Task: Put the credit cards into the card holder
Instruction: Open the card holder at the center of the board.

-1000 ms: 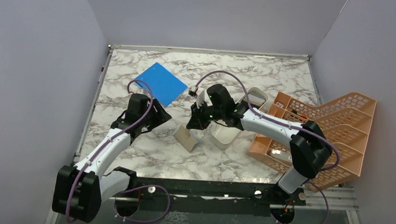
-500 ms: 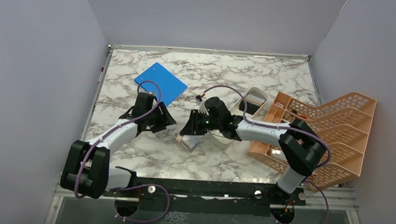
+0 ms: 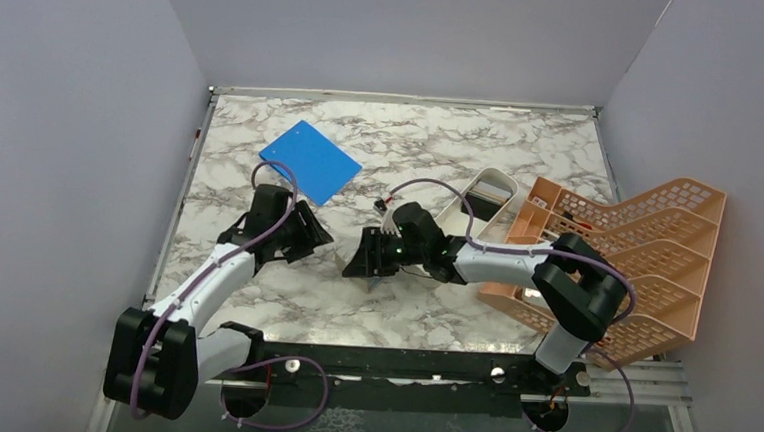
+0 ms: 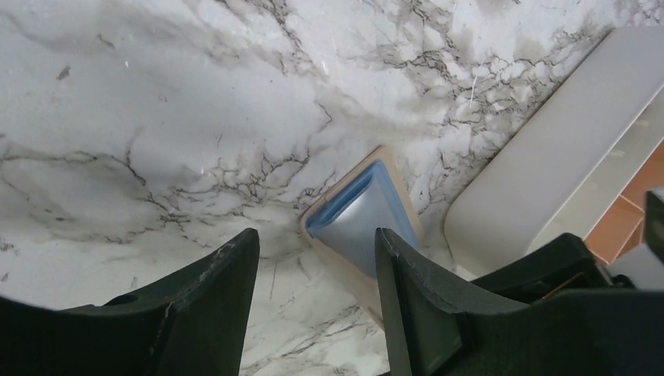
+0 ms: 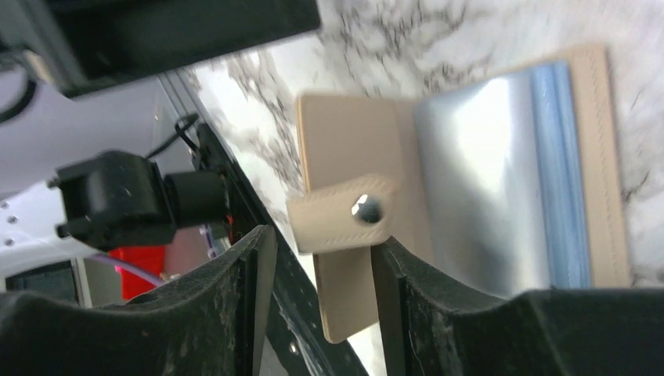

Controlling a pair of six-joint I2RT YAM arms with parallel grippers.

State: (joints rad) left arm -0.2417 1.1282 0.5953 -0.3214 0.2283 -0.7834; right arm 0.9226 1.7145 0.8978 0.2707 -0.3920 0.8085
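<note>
The tan card holder (image 5: 352, 149) lies open on the marble, its snap strap (image 5: 344, 213) folded across it. Clear plastic sleeves with light blue edges (image 5: 560, 172) sit inside it. My right gripper (image 5: 321, 313) is open, with the holder's tan flap lying between the jaws. The left wrist view shows the same holder (image 4: 333, 258) with the clear sleeves (image 4: 362, 223) in it. My left gripper (image 4: 313, 313) is open just short of its corner, holding nothing. From above, the right gripper (image 3: 363, 260) covers the holder and the left gripper (image 3: 309, 237) stands beside it.
A bright blue board (image 3: 311, 162) lies at the back left. A long white tray (image 3: 481, 197) stands right of the holder, also showing as the white tray (image 4: 548, 149) in the left wrist view. The orange lattice rack (image 3: 636, 252) fills the right side.
My right gripper has gone from shut to open and dropped low over the card holder, which now lies flat. The left gripper shifted slightly and stayed open.
</note>
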